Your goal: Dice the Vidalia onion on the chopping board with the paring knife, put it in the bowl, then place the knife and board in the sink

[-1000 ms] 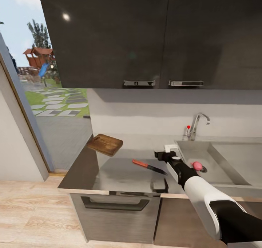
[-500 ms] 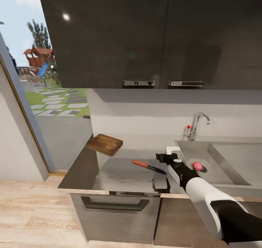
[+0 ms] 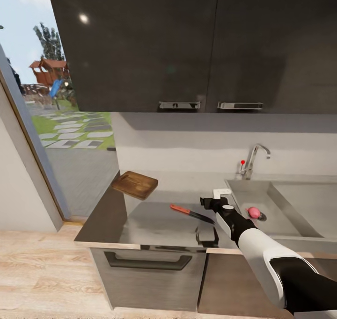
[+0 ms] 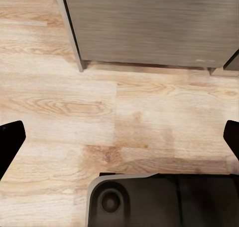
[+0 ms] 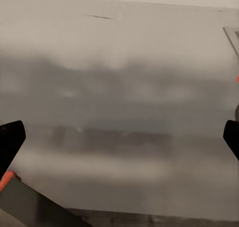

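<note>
Step in hand: fetching Vidalia onion (image 3: 253, 212), which lies in sink (image 3: 281, 202) by drain, at 3 o'clock of right tool (image 3: 209, 201). Right tool spread, empty, over tabletop (image 3: 154, 223) just beside paring knife (image 3: 191, 213). Chopping board (image 3: 135, 184) at 10 o'clock, overhanging the edge. Left tool (image 4: 119, 137) spread, aimed at floor. Next: swing right tool into basin, lower onto onion.

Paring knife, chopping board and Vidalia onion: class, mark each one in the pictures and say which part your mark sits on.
paring knife (image 3: 192, 213), head view, where the orange-red handle meets the dark blade.
chopping board (image 3: 135, 184), head view, middle of the wooden top face.
Vidalia onion (image 3: 253, 212), head view, centre of the pink ball.
</note>
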